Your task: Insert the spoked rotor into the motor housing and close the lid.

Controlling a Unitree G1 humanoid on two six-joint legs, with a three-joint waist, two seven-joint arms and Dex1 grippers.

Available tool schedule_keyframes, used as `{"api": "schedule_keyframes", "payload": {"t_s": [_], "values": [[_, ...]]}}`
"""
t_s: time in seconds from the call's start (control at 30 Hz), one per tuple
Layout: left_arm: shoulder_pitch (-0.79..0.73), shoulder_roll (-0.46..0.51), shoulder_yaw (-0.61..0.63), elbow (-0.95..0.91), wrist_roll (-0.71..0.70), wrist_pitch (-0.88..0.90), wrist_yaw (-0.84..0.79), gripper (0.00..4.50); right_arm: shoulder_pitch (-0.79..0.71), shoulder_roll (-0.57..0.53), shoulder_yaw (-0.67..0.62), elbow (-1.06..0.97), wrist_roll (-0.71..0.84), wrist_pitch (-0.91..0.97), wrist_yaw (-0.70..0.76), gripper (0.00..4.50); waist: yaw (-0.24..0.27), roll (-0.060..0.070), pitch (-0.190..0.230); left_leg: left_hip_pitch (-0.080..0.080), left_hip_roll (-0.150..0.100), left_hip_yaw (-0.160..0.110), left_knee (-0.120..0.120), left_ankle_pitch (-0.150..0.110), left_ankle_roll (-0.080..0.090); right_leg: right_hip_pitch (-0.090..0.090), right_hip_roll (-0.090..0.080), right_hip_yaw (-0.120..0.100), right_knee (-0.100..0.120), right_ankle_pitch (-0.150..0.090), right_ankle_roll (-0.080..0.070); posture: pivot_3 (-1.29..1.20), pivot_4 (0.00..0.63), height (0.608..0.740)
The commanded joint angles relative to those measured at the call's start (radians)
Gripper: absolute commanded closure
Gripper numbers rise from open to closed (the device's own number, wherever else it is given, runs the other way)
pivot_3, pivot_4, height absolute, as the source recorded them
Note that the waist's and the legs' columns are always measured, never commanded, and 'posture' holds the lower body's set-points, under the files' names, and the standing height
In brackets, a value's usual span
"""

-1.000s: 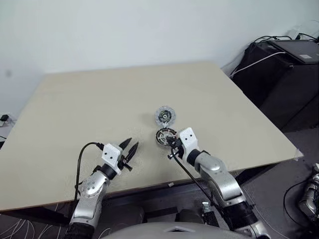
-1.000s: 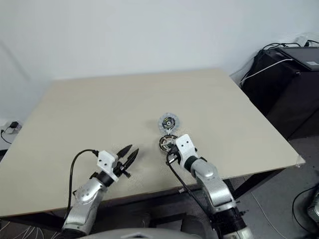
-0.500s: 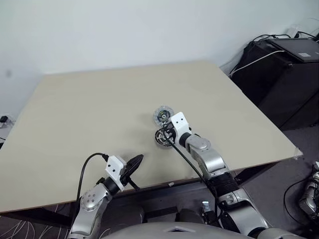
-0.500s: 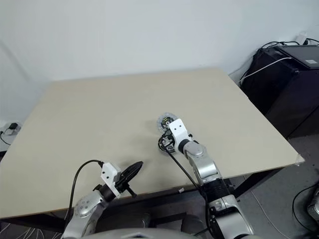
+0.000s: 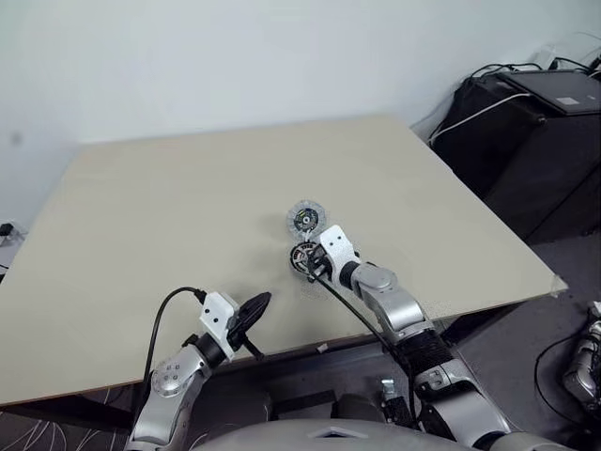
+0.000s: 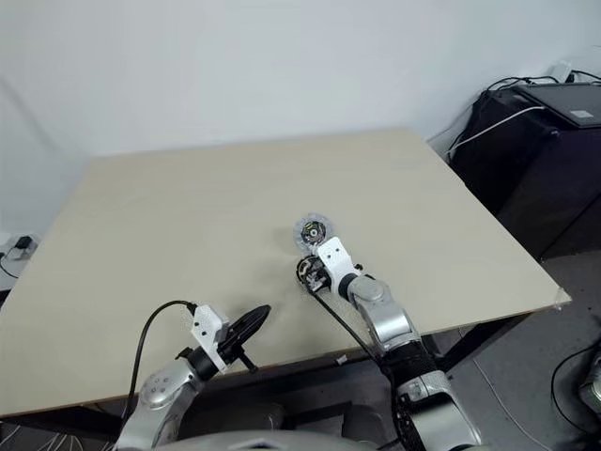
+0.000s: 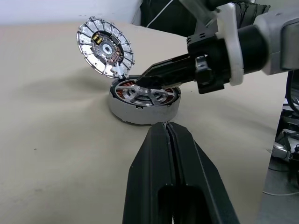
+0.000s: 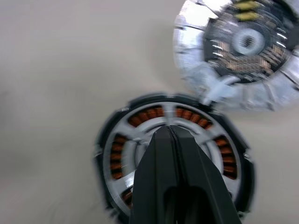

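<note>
Left wrist view: right fingers (image 7: pixel 145 82), clenched, over spoked rotor (image 7: pixel 145 96) in motor housing (image 7: pixel 140 112); left fingers (image 7: pixel 169 135) clenched.

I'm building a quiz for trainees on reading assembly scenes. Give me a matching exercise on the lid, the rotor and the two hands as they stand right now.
Column one:
1. lid
2. spoked rotor
3. left hand
4. right hand

Column two:
A. shut, by the near edge of the table, apart from the parts
B. lying inside the motor housing
C. tilted up, open, at the housing's rim
D. shut, tips over the housing

Pairs: 1-C, 2-B, 3-A, 4-D
</note>
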Motion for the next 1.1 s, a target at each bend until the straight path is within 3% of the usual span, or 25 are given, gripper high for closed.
{"api": "schedule_keyframes", "payload": {"t_s": [0.03,0.17,0.23,0.37,0.7,1.1], "values": [[-0.028,0.001,-0.004,-0.037,-0.011,-0.009,-0.011,4.45,-0.057,-0.089,0.069,-0.137,-0.043,0.004,0.135,4.5,0.002,0.0,0.0,0.0,0.0,0.0,0.0,0.0,0.0,0.0,0.0,0.0,0.0,-0.001,0.001,0.0,0.0,0.74],[-0.041,-0.002,-0.007,-0.029,-0.01,-0.007,-0.019,4.49,-0.103,-0.164,0.123,-0.169,-0.074,0.015,0.238,4.32,0.002,0.0,0.0,0.0,0.002,0.001,0.0,0.0,0.0,0.0,0.0,-0.001,0.0,-0.002,0.003,0.0,0.0,0.74],[-0.045,-0.004,-0.009,-0.026,-0.009,-0.007,-0.019,4.5,-0.12,-0.174,0.13,-0.164,-0.084,0.016,0.255,3.92,0.003,-0.001,0.001,0.0,0.002,0.001,0.0,0.0,0.0,-0.001,0.0,-0.001,0.0,-0.002,0.002,0.0,0.0,0.74],[-0.049,-0.008,-0.012,-0.02,-0.006,-0.007,-0.015,4.5,-0.153,-0.208,0.174,-0.153,-0.126,0.001,0.311,2.68,0.007,-0.003,0.002,-0.001,0.002,0.001,0.0,0.0,0.0,-0.001,0.0,-0.001,-0.001,0.0,-0.001,0.0,0.0,0.74],[-0.043,-0.013,-0.009,-0.018,-0.004,-0.007,-0.001,4.5,-0.215,-0.267,0.256,-0.092,-0.19,-0.023,0.461,2.68,0.013,-0.005,0.003,-0.001,0.002,0.001,0.0,-0.001,-0.001,-0.001,0.0,-0.001,-0.002,0.0,-0.001,0.0,0.0,0.74],[-0.037,-0.022,-0.014,-0.018,-0.007,-0.008,0.013,4.5,-0.252,-0.232,0.278,0.058,-0.246,-0.076,0.491,2.68,0.013,-0.005,0.003,-0.001,0.002,0.001,0.0,-0.001,-0.001,-0.001,0.0,-0.001,-0.001,0.0,-0.001,0.0,0.0,0.74]]}}
